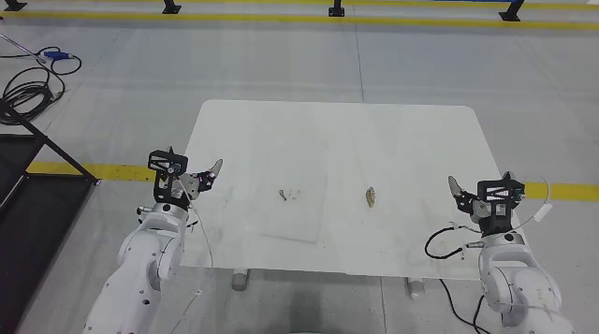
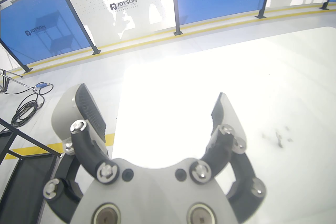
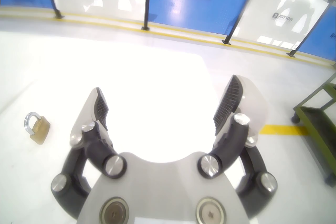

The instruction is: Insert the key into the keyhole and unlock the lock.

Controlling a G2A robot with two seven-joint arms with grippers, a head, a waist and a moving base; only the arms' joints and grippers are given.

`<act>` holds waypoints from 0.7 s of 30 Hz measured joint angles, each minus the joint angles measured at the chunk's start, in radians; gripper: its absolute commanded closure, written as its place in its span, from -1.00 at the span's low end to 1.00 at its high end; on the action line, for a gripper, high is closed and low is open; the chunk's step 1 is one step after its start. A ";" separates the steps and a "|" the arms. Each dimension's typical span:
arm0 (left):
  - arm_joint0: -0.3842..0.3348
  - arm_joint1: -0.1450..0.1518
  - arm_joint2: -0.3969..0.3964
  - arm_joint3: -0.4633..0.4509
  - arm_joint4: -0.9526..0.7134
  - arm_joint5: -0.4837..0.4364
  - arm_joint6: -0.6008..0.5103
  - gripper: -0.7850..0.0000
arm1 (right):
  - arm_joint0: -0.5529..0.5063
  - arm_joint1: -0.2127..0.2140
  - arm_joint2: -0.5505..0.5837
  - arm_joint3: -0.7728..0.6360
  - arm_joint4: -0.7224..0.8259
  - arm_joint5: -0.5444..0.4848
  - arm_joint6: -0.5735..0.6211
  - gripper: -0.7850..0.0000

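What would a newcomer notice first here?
A brass padlock with a silver shackle lies flat near the middle of the white table, with a small dark metal key beside it, not touching it. The left gripper and right gripper sit open at opposite table edges, holding nothing.

Inventory by count: one table [image 1: 374, 137]; one lock [image 3: 38, 128]; one key [image 2: 278, 139]; two grippers, being one left gripper [image 2: 152, 99] and one right gripper [image 3: 168, 86].
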 measured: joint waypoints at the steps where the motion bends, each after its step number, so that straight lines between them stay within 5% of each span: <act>1: 0.000 0.000 0.000 0.000 0.000 0.000 0.000 -1.00 | 0.000 0.000 0.000 0.000 0.000 0.000 0.000 -1.00; 21: -0.014 -0.001 -0.004 -0.008 -0.012 -0.001 -0.019 -1.00 | 0.000 0.000 0.000 0.000 0.000 0.000 0.000 -1.00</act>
